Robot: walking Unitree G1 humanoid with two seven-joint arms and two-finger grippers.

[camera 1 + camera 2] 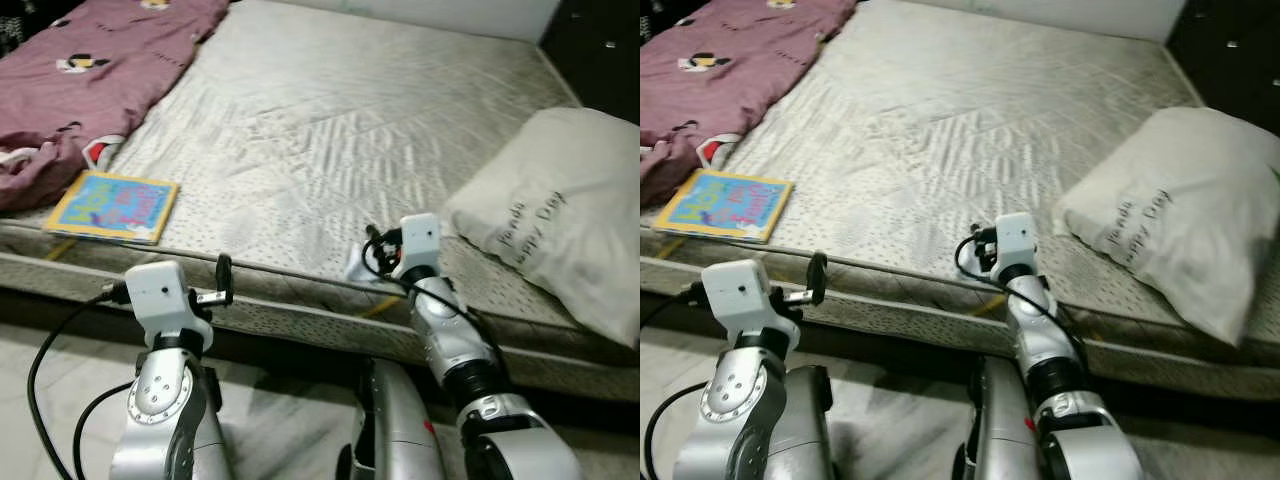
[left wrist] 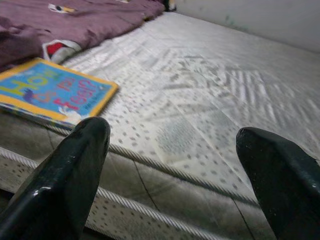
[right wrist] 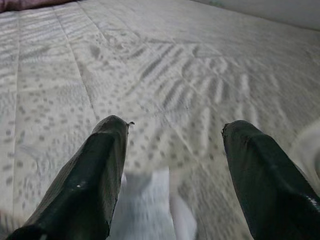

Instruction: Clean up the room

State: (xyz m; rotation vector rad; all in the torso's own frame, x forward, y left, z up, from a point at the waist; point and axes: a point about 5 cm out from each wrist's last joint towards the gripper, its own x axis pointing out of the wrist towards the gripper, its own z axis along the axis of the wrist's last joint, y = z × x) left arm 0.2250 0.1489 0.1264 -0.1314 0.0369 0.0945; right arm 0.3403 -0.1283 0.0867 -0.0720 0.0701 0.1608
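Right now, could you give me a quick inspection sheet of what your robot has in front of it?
Surface: bare patterned mattress, wrinkled, low to the floor.
Job's things: colourful picture book lying flat near the mattress's front edge; small white item on the mattress below the right gripper, too blurred to identify.
Clutter: purple blanket bunched at the robot's left; white pillow at its right.
Grippers: left gripper open, at the mattress edge, holding nothing; right gripper open, over the white item.
Cables: black cables looping from the left arm.
Surroundings: pale tiled floor; white wall beyond.
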